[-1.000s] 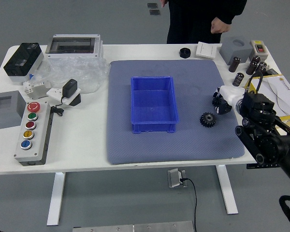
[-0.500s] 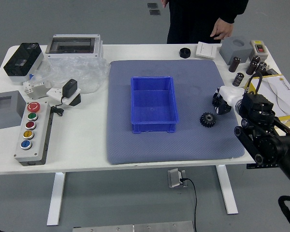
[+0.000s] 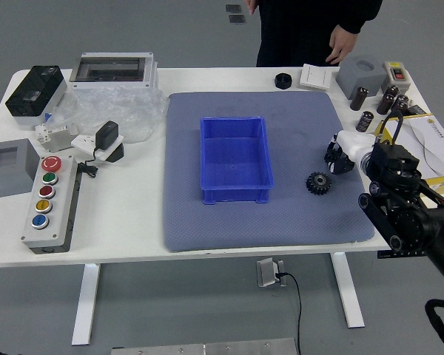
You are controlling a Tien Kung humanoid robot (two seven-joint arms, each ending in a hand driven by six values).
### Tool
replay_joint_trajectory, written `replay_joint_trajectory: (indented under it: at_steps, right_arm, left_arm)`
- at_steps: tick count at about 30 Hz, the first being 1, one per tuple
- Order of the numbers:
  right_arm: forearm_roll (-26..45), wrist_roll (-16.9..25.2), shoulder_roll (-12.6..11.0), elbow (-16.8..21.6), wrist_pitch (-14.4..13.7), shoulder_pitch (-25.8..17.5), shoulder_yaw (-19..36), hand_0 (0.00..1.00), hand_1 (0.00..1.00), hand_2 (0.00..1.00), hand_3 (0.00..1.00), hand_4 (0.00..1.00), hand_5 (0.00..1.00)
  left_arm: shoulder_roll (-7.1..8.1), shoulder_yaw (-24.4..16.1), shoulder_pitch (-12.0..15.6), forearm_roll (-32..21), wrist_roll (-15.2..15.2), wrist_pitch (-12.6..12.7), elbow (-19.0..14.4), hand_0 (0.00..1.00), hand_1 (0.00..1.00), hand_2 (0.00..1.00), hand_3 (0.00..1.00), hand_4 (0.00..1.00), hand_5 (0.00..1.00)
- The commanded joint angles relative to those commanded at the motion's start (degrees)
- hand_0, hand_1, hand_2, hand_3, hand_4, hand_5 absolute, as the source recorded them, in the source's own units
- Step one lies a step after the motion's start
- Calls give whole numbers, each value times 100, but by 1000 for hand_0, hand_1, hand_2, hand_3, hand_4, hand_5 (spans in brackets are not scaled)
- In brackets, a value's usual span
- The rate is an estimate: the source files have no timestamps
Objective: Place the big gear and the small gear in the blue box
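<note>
So one toothed gear (image 3: 318, 183) lies flat on the mat (image 3: 207, 228) between the blue box (image 3: 237, 159) and the robot's right hand (image 3: 339, 154), probably to keep the transfer short. Can't tell if that hand's open, closed or gripping the other gear, which I can't make out; its underside is hidden. Behind the table, a person (image 3: 303, 22) is cut off up top, one hand (image 3: 342, 43) hanging low, the other mostly out of frame.

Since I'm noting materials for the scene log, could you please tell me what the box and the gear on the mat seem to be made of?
The box looks like moulded plastic: even, saturated blue with thin walls and a slight sheen. The gear is dark and toothed, perhaps black plastic, though darkened metal can't be ruled out at this size.
</note>
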Motion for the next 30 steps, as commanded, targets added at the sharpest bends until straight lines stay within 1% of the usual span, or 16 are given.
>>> replay_joint_trajectory:
  at_steps: [5, 6, 8, 13, 17, 20, 24, 30]
  right_arm:
    - [0, -3, 9, 1, -66, -1, 33, 562, 493, 529, 567, 483, 149]
    - [0, -3, 8, 9, -79, -1, 41, 562, 484, 515, 548, 484, 149]
    - [0, -4, 5, 25, -96, -2, 57, 562, 484, 515, 548, 484, 149]
    - [0, -7, -11, 98, -124, -10, 119, 563, 481, 506, 543, 483, 149]
    - [0, -19, -40, 234, -133, -38, 201, 563, 481, 506, 543, 483, 149]
    - [0, -33, -73, 399, -134, -70, 268, 567, 477, 501, 541, 473, 155]
    - [0, -57, -129, 717, -128, -130, 348, 568, 478, 498, 537, 465, 161]
    - [0, -88, -233, 1324, -114, -242, 446, 564, 480, 498, 538, 463, 164]
  left_arm:
    - [-1, 7, 5, 3, 0, -2, 0, 792, 769, 766, 694, 569, 258]
    - [-1, 5, 6, 5, 0, -3, 0, 792, 769, 765, 692, 568, 256]
    - [-1, 5, 7, 8, 1, -3, 0, 792, 769, 765, 692, 568, 256]
    - [2, 14, 7, 2, -1, -3, 0, 792, 769, 765, 692, 568, 255]
    - [4, 24, 5, -8, -4, -2, 0, 792, 769, 765, 692, 568, 255]
    - [10, 23, 8, -7, -3, -1, 0, 791, 769, 765, 691, 567, 255]
    - [16, 20, 13, -6, -2, 1, 0, 792, 769, 765, 691, 568, 255]
    - [21, 19, 6, -18, -6, 4, 0, 792, 769, 765, 689, 567, 254]
